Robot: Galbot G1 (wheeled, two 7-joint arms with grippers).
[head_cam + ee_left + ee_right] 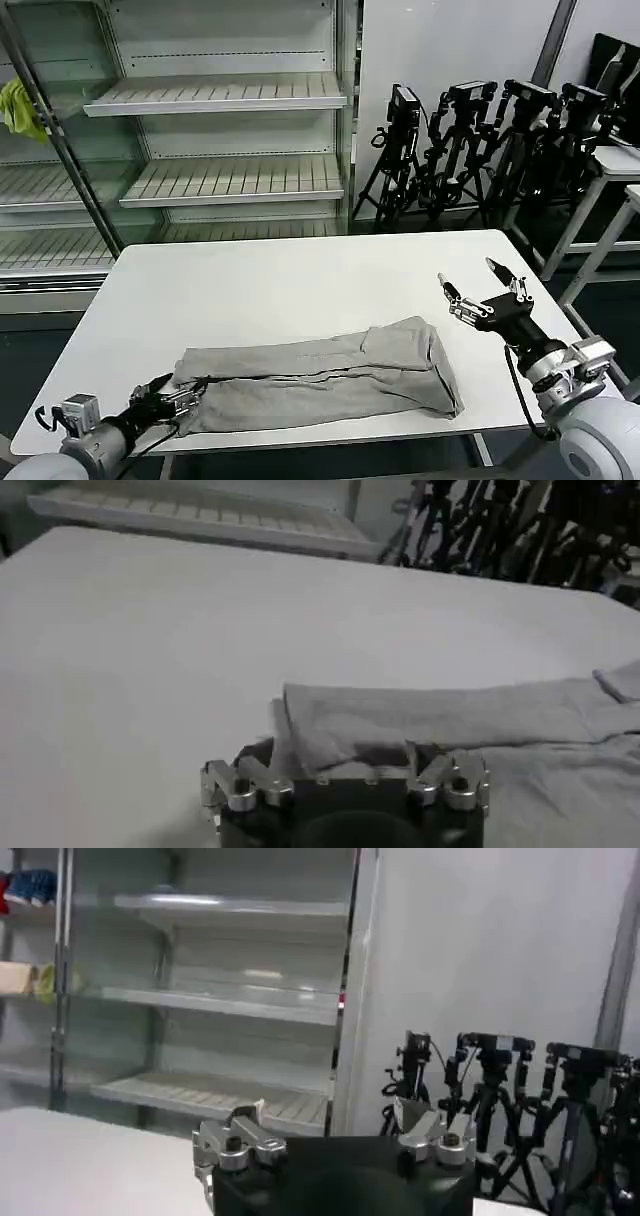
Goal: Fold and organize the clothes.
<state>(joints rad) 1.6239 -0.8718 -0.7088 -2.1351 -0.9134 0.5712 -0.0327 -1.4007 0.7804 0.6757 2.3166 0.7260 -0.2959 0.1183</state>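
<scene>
**Grey shirt on the white table**

The table (300,290) holds 1 folded shirt (320,385) at 6 o'clock. Shelves (215,140) stand at 11, tripods (470,140) at 1. The left gripper (185,398) pinches the shirt's end. The right gripper (478,285) is spread open at 4.

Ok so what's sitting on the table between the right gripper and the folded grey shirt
Nothing. In the head view, the stretch of white table between the raised, open right gripper and the grey shirt is bare.
</scene>
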